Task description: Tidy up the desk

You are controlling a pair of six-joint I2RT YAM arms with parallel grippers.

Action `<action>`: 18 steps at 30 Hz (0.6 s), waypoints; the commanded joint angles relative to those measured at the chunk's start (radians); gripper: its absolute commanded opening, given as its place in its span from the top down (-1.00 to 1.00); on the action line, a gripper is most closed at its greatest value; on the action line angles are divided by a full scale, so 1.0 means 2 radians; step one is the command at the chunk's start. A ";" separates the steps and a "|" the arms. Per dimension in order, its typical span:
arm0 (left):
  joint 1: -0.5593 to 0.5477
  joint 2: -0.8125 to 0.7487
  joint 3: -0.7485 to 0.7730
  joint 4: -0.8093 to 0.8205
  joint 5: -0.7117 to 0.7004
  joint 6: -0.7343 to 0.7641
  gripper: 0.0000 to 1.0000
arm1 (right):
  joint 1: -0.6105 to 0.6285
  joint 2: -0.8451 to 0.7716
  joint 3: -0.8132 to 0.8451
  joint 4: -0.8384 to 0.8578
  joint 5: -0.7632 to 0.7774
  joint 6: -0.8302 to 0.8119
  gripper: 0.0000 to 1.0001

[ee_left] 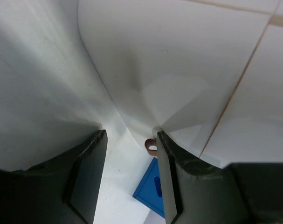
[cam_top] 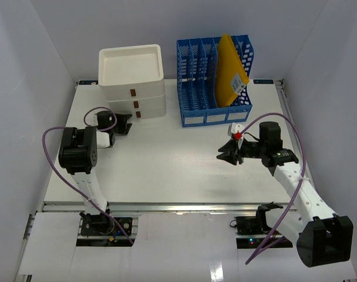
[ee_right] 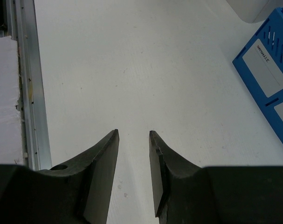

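Left fingers (ee_left: 92, 158) apart, empty, box (ee_left: 178, 70) just ahead, apparently lined up on its handle (ee_left: 151, 145); right fingers (ee_right: 106, 154) apart, idle over tabletop (ee_right: 155, 70).

One white drawer box (cam_top: 131, 76), one blue file rack (cam_top: 196, 79), one yellow envelope (cam_top: 230, 73): three items in all.
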 commanded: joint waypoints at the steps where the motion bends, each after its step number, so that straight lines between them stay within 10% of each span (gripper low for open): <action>1: -0.001 -0.005 0.030 -0.005 -0.001 0.011 -0.20 | -0.003 -0.003 -0.005 0.008 -0.010 0.006 0.22; 18: 0.012 -0.164 -0.110 0.005 0.064 0.157 -0.47 | -0.019 -0.006 -0.013 0.009 0.005 0.001 0.22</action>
